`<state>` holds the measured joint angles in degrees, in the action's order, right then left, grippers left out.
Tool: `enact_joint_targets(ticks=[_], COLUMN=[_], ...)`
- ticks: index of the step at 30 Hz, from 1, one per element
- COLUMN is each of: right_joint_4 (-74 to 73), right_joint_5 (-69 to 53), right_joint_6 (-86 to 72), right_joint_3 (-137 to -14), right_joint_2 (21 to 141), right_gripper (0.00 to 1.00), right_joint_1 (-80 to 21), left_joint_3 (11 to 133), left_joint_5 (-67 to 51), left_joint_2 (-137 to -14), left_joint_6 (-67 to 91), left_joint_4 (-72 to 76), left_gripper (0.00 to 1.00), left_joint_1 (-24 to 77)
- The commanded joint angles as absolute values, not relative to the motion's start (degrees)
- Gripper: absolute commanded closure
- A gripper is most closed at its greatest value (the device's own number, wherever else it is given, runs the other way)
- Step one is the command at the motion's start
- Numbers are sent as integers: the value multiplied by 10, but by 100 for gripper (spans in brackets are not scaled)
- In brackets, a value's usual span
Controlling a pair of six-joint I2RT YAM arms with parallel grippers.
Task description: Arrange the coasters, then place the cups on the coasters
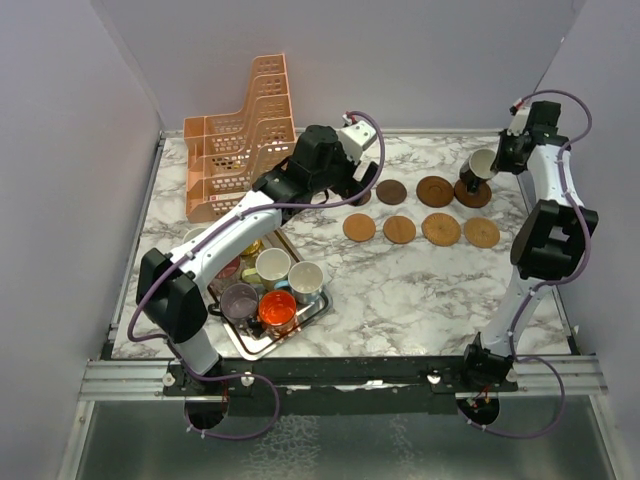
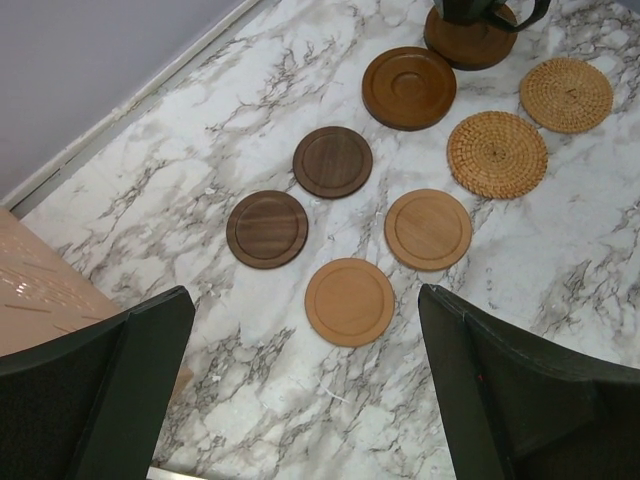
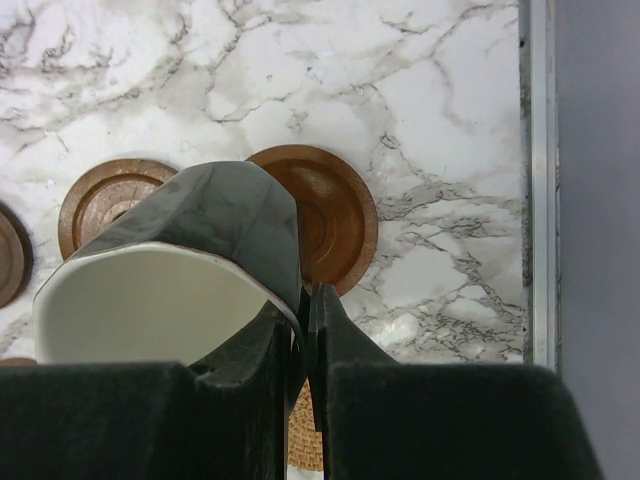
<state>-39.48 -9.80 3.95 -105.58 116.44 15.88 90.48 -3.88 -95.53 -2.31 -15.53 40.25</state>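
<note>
Several round wooden coasters lie in two rows on the marble, among them a tan one (image 2: 349, 301), a dark one (image 2: 267, 229) and a woven one (image 2: 497, 154). My left gripper (image 2: 305, 400) hangs open above the rows' left end (image 1: 350, 188), holding nothing. My right gripper (image 3: 308, 310) is shut on the rim of a dark cup (image 3: 200, 260) with a white inside. That cup (image 1: 481, 165) is tilted over the reddish-brown coaster (image 3: 325, 215) at the back row's right end (image 1: 472, 193). More cups stand in the tray: white (image 1: 273, 266), orange (image 1: 277, 310), grey-purple (image 1: 240, 300).
The silver tray (image 1: 312, 311) sits front left, partly under my left arm. An orange plastic rack (image 1: 240, 140) stands at the back left. A metal rail (image 3: 540, 180) edges the table just right of the held cup.
</note>
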Motion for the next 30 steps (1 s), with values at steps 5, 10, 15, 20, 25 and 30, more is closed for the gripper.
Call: enact_joint_targets(ticks=[5,10,15,20,25,30], right_joint_4=[-456,-471,-480,-485,-492,-498], right_joint_5=[-86,-87,-85,-84,-94,-92], right_joint_6=[58,63,69,77,77,81], right_joint_3=[-1148,-1169,-1183,-1189,-1192,-1196], right_joint_2=[1221,1242,1257,1263,1269,1277], right_gripper=[99,99,99,99,99,99], right_joint_1=[169,176,178,181,182,182], left_joint_3=[901,906,907,909,910,910], left_joint_5=[-49,-51,-51,-50,-41,-40], left_joint_2=[-926,-932,-935,-936,-937,-936], left_joint_6=[-38,-36,-34,-31,-29,-29], left_joint_4=[-156,-157,-158,-158,-158,-157], left_gripper=[1,1,1,1,1,1], left_joint_1=[403,403,403,403,403,403])
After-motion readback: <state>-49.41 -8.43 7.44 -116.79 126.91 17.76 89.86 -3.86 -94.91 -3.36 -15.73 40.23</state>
